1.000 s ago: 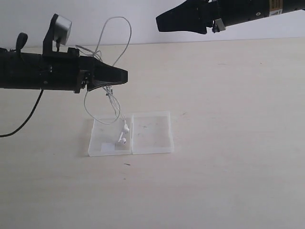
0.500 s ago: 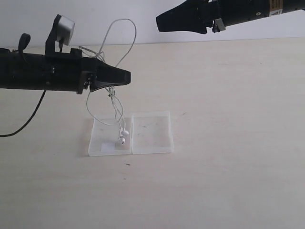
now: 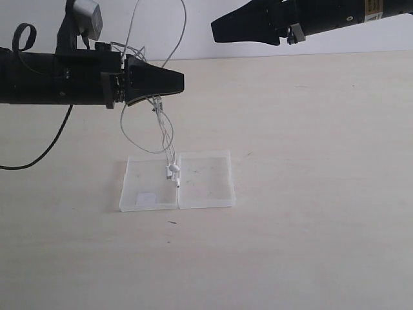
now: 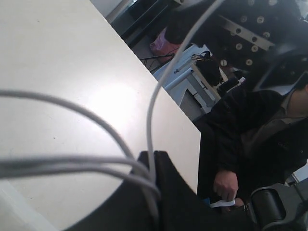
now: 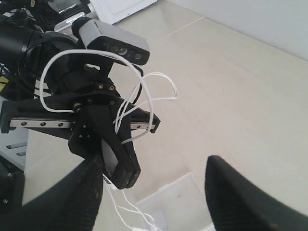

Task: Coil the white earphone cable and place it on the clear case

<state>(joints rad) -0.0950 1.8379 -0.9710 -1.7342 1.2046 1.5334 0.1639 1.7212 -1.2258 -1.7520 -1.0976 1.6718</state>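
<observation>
From where I stand, the left gripper [image 3: 175, 82] is clamped on the white earphone cable [image 3: 171, 168], holding loose loops aloft; the earbuds dangle over the open clear case [image 3: 210, 184], perhaps touching it; the right gripper [image 3: 218, 30] hovers well apart, jaws wide, empty; coiling seems partly done, placing not yet.

A pale, matte table [image 3: 310, 245] is seen. Directly on it only the clear case [image 3: 206, 184] is laid, opened flat with its two square halves side by side. A small white label [image 3: 146, 198] is carried by one half. A tiny dark speck [image 3: 171, 223] is found near the case.
</observation>
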